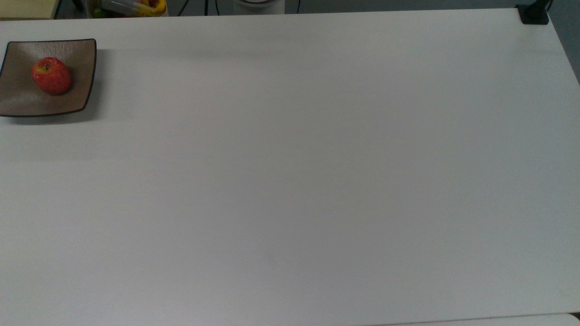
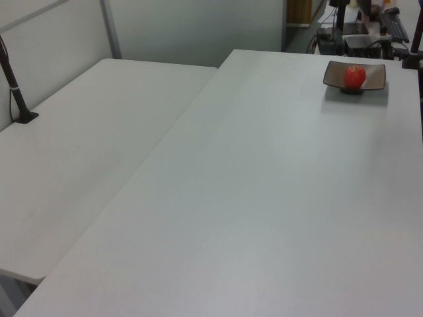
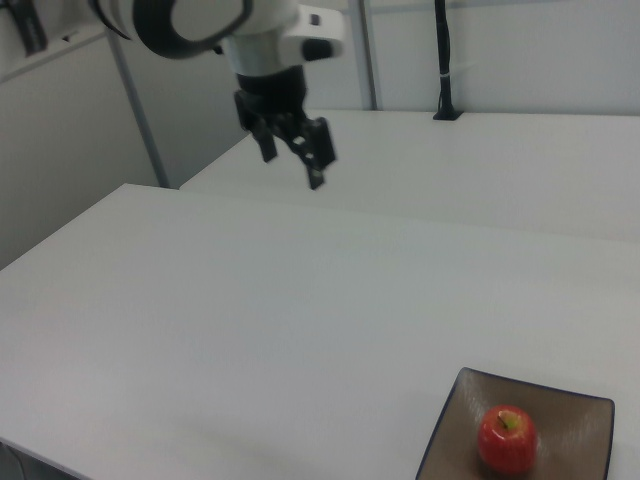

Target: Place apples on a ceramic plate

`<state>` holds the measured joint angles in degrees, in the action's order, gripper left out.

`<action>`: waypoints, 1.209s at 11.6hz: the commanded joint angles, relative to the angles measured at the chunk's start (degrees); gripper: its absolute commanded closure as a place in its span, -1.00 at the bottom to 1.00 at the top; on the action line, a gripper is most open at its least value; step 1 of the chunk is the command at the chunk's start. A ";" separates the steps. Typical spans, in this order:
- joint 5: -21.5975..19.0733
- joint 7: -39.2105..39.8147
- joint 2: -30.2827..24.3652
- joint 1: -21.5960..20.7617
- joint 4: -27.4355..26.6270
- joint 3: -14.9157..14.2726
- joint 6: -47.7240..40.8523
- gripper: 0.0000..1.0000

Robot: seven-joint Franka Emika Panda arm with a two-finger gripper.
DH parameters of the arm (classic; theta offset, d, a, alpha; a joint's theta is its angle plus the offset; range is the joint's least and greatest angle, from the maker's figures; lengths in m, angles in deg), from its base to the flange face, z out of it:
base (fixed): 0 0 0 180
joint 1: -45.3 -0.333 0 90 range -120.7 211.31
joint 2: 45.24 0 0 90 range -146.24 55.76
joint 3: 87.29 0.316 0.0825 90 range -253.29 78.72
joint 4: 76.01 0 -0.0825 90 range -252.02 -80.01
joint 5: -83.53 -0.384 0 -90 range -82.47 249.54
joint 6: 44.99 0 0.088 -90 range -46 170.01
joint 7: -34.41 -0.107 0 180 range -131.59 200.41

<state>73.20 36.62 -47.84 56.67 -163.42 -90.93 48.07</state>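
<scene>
White tabletop [image 1: 317,181] spreads bare across the top view, so I've got nothing else to sort. At the top view's far left sits the square shallow taupe-brown ceramic plate with a thin dark rim [image 1: 18,102], close to the table's back edge. On it, a touch left of centre, rests the small round red apple with a yellow-green stem patch [image 1: 51,75], stem up, free of any grip. I judge the placing done. In the right view, my black two-finger gripper [image 3: 295,155] hangs high at the right view's upper left, well apart from the plate [image 3: 575,415], fingers spread and empty, presumably clear so the apple [image 3: 507,440] stays put.
</scene>
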 commanded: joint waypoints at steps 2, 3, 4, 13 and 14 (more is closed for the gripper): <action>5.91 -15.56 0.41 -9.40 -2.83 8.11 -1.92 -1.00; 8.11 -15.22 0.49 -12.04 -3.98 8.21 -2.01 -1.00; 8.74 -13.91 0.32 -12.94 -5.39 8.22 -1.84 -1.00; 8.58 0.52 0.58 -19.63 -6.72 -0.40 5.28 -1.00; 8.57 0.52 0.58 -19.71 -6.72 -0.40 5.37 -1.00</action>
